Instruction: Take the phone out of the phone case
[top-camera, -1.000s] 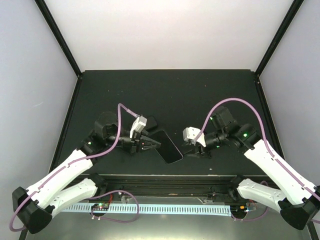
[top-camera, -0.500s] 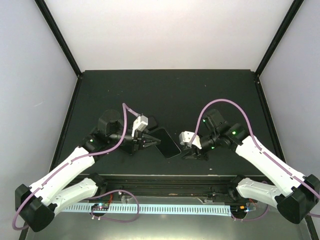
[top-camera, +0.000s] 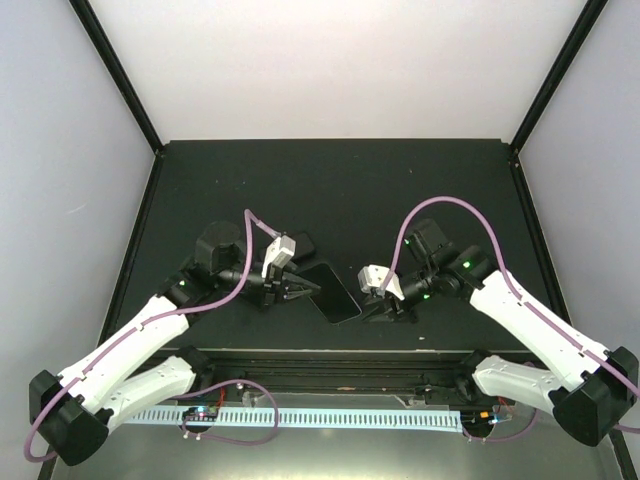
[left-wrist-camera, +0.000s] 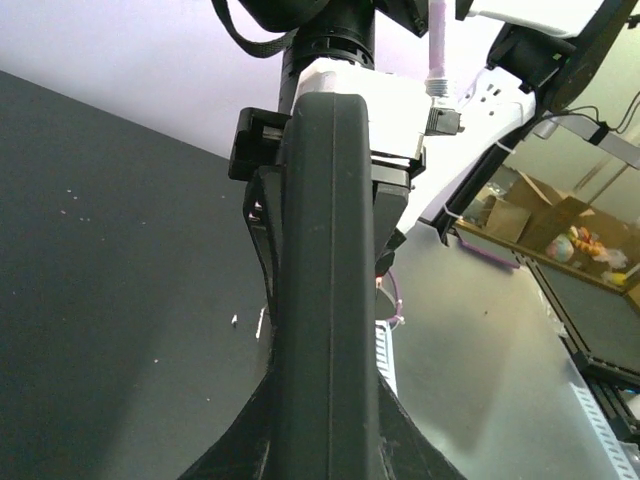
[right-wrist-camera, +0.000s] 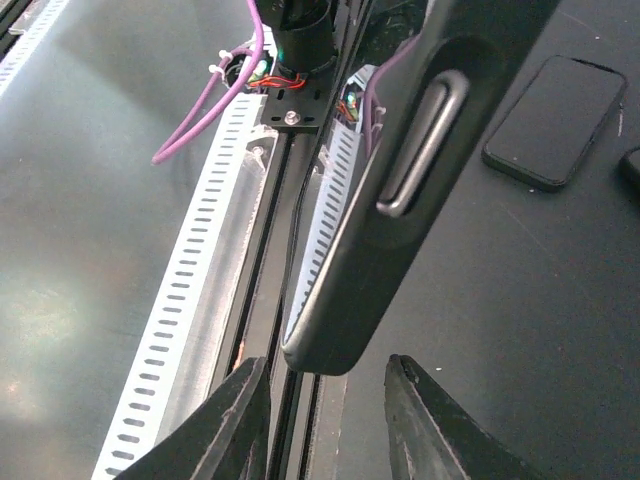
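The black cased phone (top-camera: 338, 295) hangs well above the table's near middle, held by its left end in my left gripper (top-camera: 303, 290), which is shut on it. In the left wrist view it runs edge-on (left-wrist-camera: 325, 250) up between my fingers (left-wrist-camera: 325, 410). My right gripper (top-camera: 375, 303) is open at its right end. In the right wrist view the case's rounded end and side-button slot (right-wrist-camera: 400, 230) sit just above the gap between my open fingers (right-wrist-camera: 325, 365), not touching them.
A second dark phone-shaped slab (right-wrist-camera: 555, 120) (top-camera: 300, 243) lies flat on the black table (top-camera: 330, 190), behind my left gripper. A black rail and a white slotted cable duct (right-wrist-camera: 190, 280) run along the near edge.
My right gripper has moved down to the free end of the cased phone. My left gripper has shifted the phone slightly and keeps hold of it.
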